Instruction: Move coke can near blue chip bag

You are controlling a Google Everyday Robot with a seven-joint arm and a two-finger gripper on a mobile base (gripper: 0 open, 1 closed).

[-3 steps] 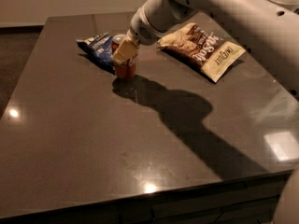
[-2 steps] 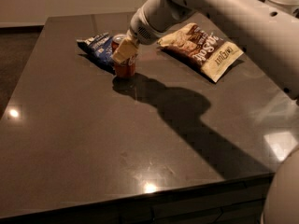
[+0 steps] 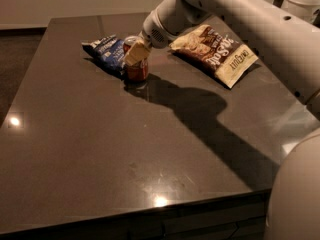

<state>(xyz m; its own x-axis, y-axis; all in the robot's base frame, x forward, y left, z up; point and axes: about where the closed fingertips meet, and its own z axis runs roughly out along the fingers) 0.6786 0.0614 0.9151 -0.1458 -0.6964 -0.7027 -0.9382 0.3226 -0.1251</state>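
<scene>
Tabletop (image 3: 125, 159) stretches open toward its near and left edges. Red, silver-topped coke can (image 3: 137, 72) stands upright just beside blue chip bag (image 3: 109, 51). Gripper (image 3: 136, 53) sits at its top; I cannot tell whether it grips.

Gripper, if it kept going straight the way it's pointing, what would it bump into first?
The coke can. The gripper is right at its top, pointing down and left. The blue chip bag lies just beyond, though depth is unclear.

can (image 3: 137, 72) is being supported by table (image 3: 100, 149), just right of chip bag (image 3: 107, 53); gripper (image 3: 136, 54) is being held at can's top; larger bag (image 3: 216, 51) further right.
</scene>
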